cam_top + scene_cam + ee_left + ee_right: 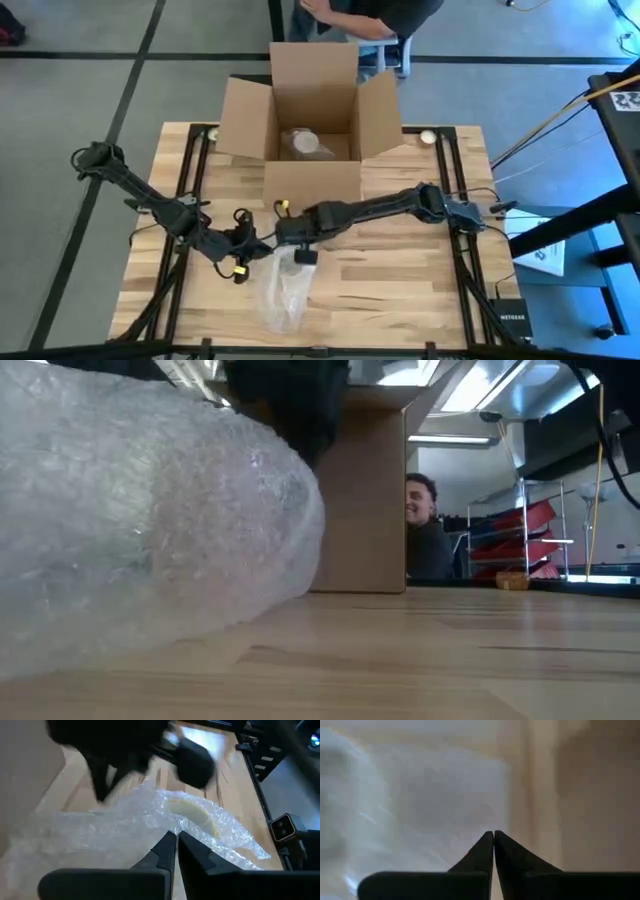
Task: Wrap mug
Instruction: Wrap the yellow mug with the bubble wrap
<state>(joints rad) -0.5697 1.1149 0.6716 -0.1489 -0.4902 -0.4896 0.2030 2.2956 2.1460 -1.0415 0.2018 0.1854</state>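
We have clenched left hand [172,851] and right hand [300,254] above the bubble wrap, apparently folded over the mug.

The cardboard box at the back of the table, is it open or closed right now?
Open. The cardboard box has its flaps spread outward in the high view, with a wrapped bundle visible inside.

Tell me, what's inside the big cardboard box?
In the cardboard box sits one bundle wrapped in bubble wrap. The wrap hides what it holds, and the box walls cover some of the floor.
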